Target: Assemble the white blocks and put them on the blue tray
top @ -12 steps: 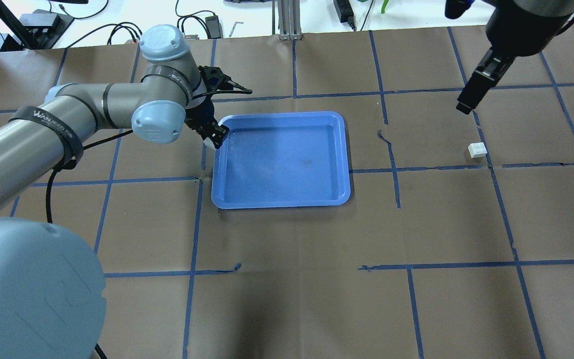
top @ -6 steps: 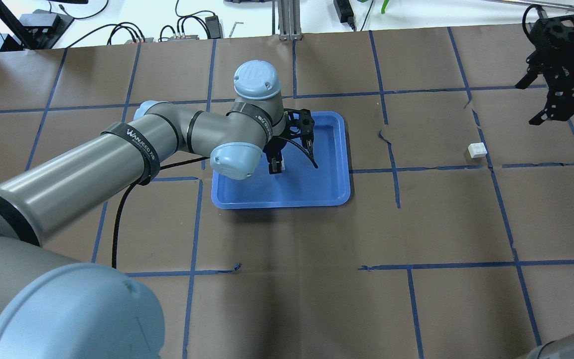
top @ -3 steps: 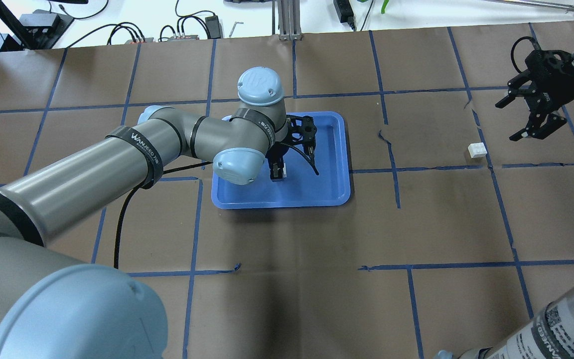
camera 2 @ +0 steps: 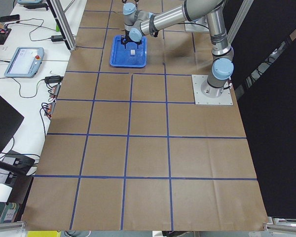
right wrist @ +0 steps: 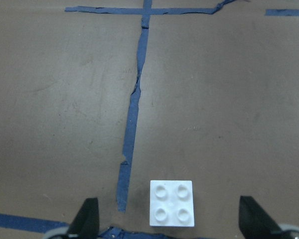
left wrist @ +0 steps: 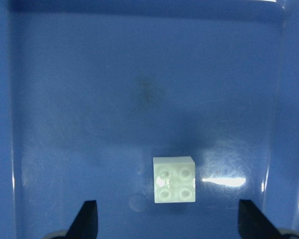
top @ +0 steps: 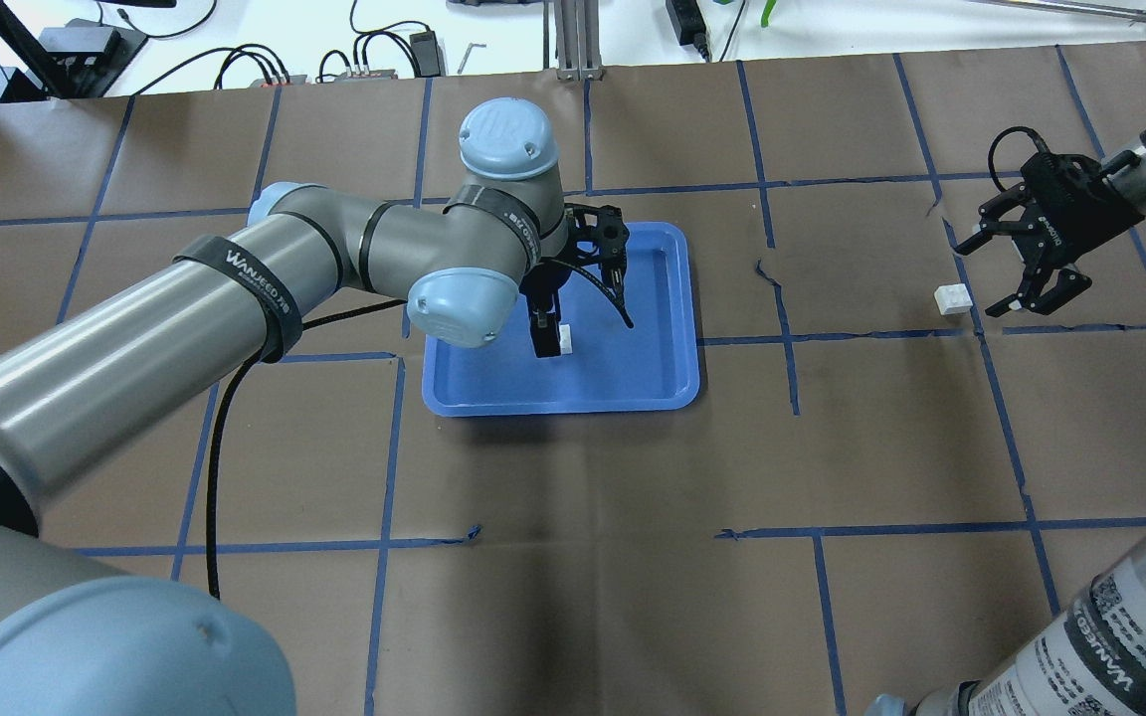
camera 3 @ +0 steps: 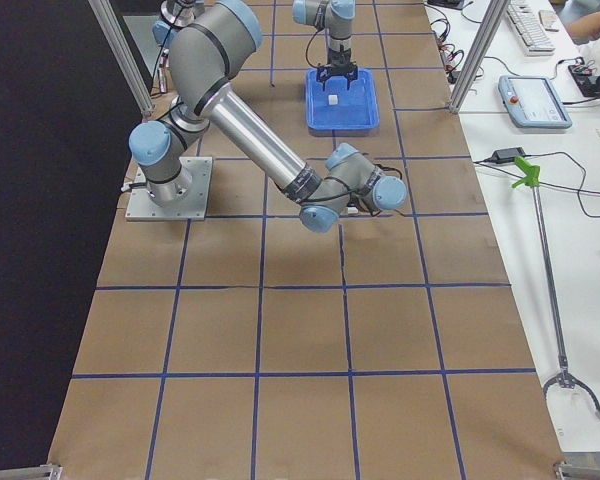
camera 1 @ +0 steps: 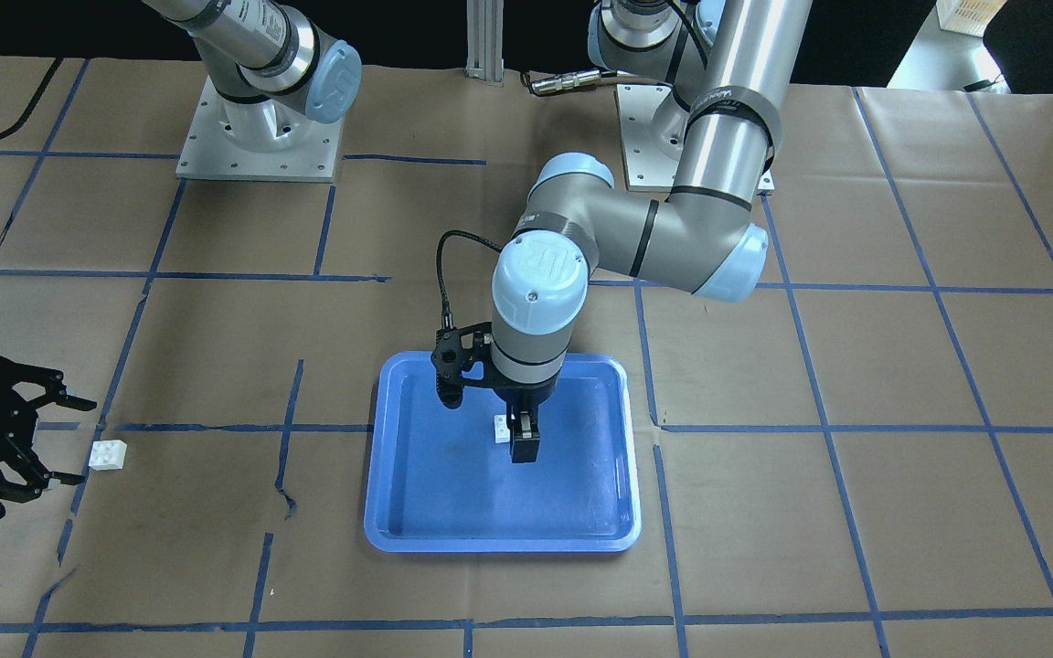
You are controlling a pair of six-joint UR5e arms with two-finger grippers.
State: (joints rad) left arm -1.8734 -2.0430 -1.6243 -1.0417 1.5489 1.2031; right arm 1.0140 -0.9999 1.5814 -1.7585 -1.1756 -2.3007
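L tool [left wrist: 169, 219], R tool [right wrist: 169, 219] agape; wrist cam, not overhead, shows white block [left wrist: 174, 179] free.

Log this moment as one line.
left gripper: open over tray | first block: on tray, studs up | right gripper: open, just short of second block | second block: on table | assembly: not joined

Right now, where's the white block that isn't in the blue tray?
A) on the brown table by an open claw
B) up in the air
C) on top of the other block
A: the white block lies flat on the brown table, beside the open right gripper.
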